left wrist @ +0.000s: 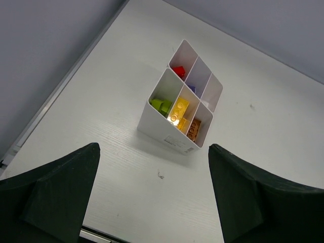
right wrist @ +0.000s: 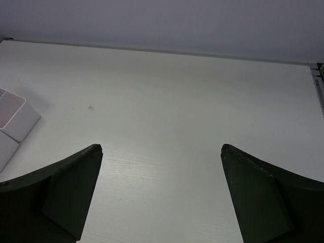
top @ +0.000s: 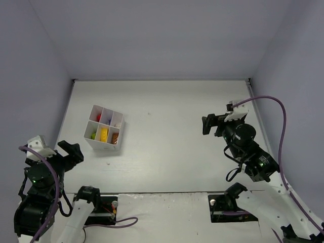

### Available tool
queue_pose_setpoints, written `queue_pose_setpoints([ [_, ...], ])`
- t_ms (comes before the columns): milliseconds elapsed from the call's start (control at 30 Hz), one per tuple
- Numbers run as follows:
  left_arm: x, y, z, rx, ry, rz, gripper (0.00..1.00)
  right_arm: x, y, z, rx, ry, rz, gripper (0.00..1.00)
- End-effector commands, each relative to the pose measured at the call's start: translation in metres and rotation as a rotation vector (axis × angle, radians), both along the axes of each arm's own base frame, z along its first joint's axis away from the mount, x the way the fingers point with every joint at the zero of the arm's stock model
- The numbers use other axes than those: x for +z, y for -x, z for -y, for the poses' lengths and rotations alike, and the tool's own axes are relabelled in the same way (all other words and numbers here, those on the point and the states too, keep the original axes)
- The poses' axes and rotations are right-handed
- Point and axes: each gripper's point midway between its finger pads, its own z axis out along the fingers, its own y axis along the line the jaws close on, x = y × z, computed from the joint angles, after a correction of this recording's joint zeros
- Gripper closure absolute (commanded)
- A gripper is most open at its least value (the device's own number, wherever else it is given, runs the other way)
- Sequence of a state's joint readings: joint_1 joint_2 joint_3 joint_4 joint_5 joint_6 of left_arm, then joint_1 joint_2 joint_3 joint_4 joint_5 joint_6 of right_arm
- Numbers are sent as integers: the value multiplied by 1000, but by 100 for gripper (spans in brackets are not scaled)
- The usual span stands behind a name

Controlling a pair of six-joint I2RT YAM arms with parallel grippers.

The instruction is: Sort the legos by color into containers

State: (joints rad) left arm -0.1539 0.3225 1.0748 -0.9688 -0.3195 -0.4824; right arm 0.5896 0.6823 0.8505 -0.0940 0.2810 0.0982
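Note:
The white tray (top: 96, 144) stands on the table's left side and holds the legos. In the left wrist view the tray (left wrist: 167, 134) shows a red lego (left wrist: 177, 70), a lilac one (left wrist: 192, 89), a green one (left wrist: 161, 105), yellow ones (left wrist: 179, 110) and an orange-brown one (left wrist: 194, 128); the far right cell holds a white one. My left gripper (top: 71, 152) is open and empty, near and left of the tray. My right gripper (top: 208, 124) is open and empty, far right of the tray. A tray corner shows in the right wrist view (right wrist: 15, 119).
Grey walls close the table on the left, back and right. A small dark speck (left wrist: 160, 175) lies on the table in front of the tray. The arm bases and purple cables (top: 119, 223) sit at the near edge.

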Motion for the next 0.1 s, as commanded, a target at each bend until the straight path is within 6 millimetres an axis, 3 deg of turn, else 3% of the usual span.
queue_pose_setpoints([
  [0, 13, -8, -2, 29, 15, 24, 19, 18, -5, 3, -23, -19, 61, 0],
  [67, 12, -7, -4, 40, 14, 23, 19, 20, -5, 2, -19, -27, 64, 0],
])
